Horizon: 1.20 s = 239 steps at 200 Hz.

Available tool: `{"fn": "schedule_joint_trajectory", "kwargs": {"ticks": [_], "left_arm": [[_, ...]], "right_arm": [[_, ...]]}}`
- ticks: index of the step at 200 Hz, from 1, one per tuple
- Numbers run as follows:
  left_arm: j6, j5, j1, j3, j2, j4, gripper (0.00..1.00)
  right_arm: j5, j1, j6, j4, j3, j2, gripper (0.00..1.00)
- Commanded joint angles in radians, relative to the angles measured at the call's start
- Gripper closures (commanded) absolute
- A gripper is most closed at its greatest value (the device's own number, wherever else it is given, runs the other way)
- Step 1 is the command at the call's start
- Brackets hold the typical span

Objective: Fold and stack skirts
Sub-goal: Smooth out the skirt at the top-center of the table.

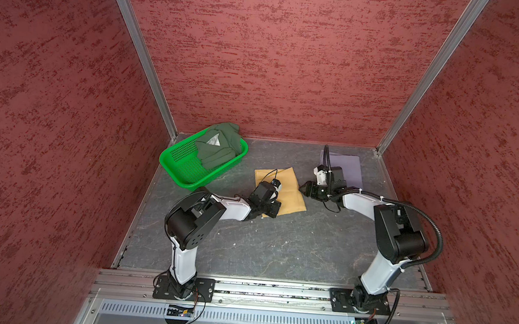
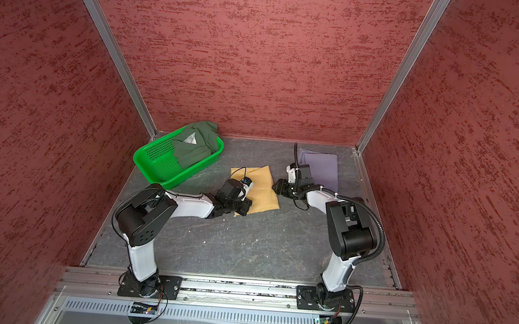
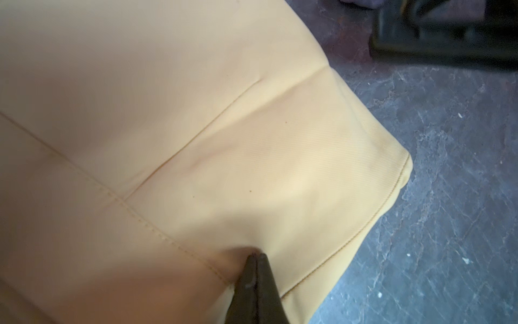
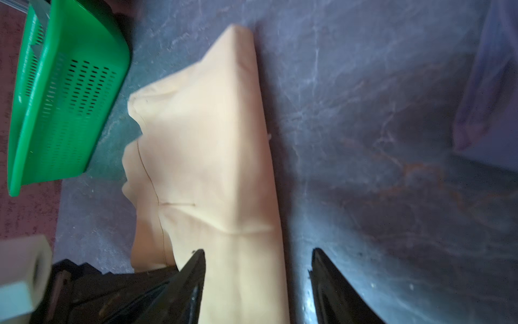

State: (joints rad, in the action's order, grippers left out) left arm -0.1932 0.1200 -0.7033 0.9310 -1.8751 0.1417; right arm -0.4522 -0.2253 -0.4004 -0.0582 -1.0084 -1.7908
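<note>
The mustard-yellow skirt (image 1: pixel 286 188) (image 2: pixel 262 189) lies folded flat at the table's middle. My left gripper (image 1: pixel 272 212) (image 3: pixel 256 255) is at its near left corner, shut, with the cloth puckered at its tips. My right gripper (image 1: pixel 302 189) (image 4: pixel 258 261) hovers open at the skirt's right edge, and that edge (image 4: pixel 224 168) runs between its fingers. The lavender-grey skirt (image 1: pixel 350 170) (image 2: pixel 325 167) lies flat at the back right, partly behind my right wrist. The dark green skirt (image 1: pixel 218 150) (image 2: pixel 195 147) sits bunched in the basket.
The bright green perforated basket (image 1: pixel 175 169) (image 2: pixel 148 166) (image 4: pixel 64 98) stands at the back left, close to the yellow skirt's far left corner. Red textured walls enclose the table on three sides. The grey table (image 1: pixel 261 247) lies bare in front of both arms.
</note>
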Motion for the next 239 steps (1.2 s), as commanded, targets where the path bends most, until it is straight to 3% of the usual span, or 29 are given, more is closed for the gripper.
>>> {"fn": "schedule_joint_trajectory", "kwargs": {"ticks": [1, 22, 100, 239], "left_arm": [[0.104, 0.062, -0.005, -0.037, 0.016, -0.097, 0.98], [0.145, 0.098, 0.001, -0.053, 0.025, -0.091, 0.97], [0.174, 0.166, 0.024, -0.088, 0.017, -0.059, 0.96], [0.188, 0.187, 0.034, -0.095, 0.01, -0.044, 0.96]], "right_arm": [[-0.131, 0.04, 0.034, -0.024, -0.048, -0.058, 0.38], [-0.204, 0.067, 0.026, -0.015, -0.065, -0.113, 0.38], [-0.262, 0.07, 0.071, 0.027, -0.02, -0.174, 0.32], [-0.257, 0.012, 0.103, -0.006, 0.009, -0.234, 0.43]]}}
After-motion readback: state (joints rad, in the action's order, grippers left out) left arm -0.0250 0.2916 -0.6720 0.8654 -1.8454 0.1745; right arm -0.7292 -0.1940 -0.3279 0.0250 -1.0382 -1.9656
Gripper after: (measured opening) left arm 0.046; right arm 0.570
